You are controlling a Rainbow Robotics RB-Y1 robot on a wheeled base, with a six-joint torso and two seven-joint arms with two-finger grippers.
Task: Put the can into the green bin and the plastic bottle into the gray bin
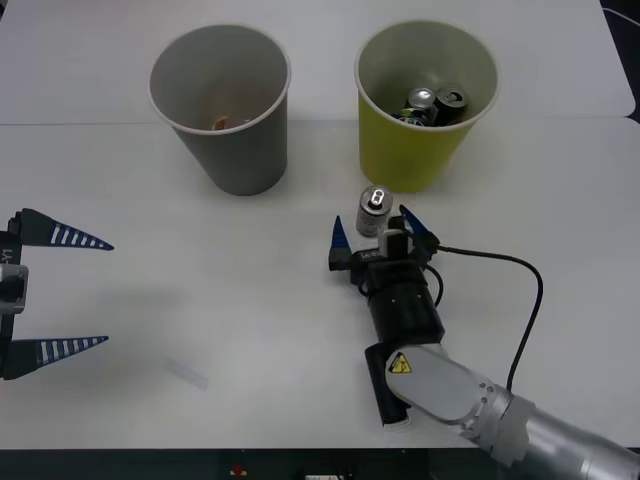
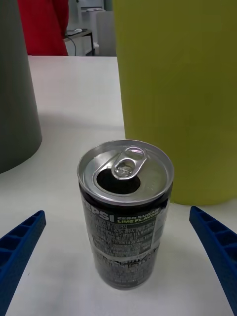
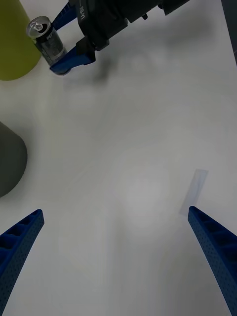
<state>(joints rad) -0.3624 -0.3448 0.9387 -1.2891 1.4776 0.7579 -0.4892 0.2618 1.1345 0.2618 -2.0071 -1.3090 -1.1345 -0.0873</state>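
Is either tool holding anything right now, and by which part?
Nothing is held. The right tool is open around the upright can, fingers clear of its sides; the left tool is open over bare table.

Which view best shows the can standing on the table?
The right wrist view: the can stands close up, its label readable. The front view shows its top before the green bin; the left wrist view shows it small.

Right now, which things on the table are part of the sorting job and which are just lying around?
Part of the job:
- the can, upright, between the open fingers of the right hand
- the green bin, already holding cans
- the gray bin

Just lying about:
- a clear strip of tape on the table
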